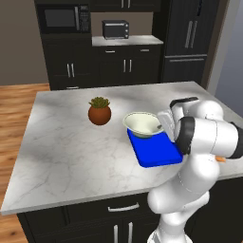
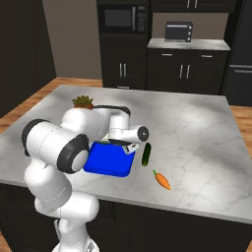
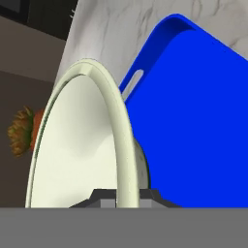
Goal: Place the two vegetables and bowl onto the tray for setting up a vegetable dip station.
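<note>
My gripper (image 3: 125,193) is shut on the rim of the cream-white bowl (image 3: 77,145). The bowl (image 1: 141,123) hangs slightly tilted over the far edge of the blue tray (image 1: 156,151), with the gripper (image 1: 160,127) at its right rim. The tray (image 2: 106,160) lies on the marble counter near the front edge. A dark green cucumber (image 2: 146,154) lies just right of the tray. An orange carrot (image 2: 162,180) lies nearer the counter's front, and its tip (image 1: 220,159) peeks out behind my arm.
A spiky plant in a round brown pot (image 1: 99,111) stands left of the bowl on the counter. Dark cabinets, a microwave (image 1: 64,19) and a toaster oven (image 1: 115,29) line the back wall. Counter edge (image 1: 95,201) runs close in front of the tray.
</note>
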